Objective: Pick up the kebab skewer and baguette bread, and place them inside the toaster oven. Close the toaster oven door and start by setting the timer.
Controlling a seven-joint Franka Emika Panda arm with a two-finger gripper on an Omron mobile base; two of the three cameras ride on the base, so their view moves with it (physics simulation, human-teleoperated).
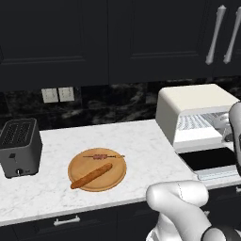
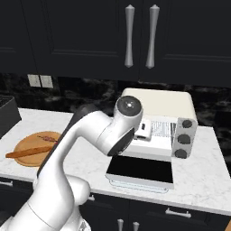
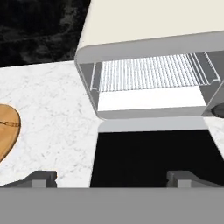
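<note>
On the white marble tabletop (image 1: 132, 141) sits the toaster oven (image 1: 188, 106), a cream-white box. Its door (image 1: 209, 160) lies flat, pulled all the way down, with the dark glass facing up. Inside the toaster oven, the wire rack (image 3: 148, 72) has nothing on it. Three dark knobs (image 2: 183, 139) line the right side of the toaster oven. The tool (image 3: 111, 177) hangs just in front of the toaster oven, over the open door, with its two fingers spread wide and nothing between them. Left of the toaster oven, well apart from it, lies a round wooden board (image 1: 97, 169). The baguette (image 1: 91, 176) and the kebab skewer (image 1: 103, 156) both rest on that board, the skewer behind the bread. Farther left of the toaster oven stands a dark grey toaster (image 1: 19, 147).
</note>
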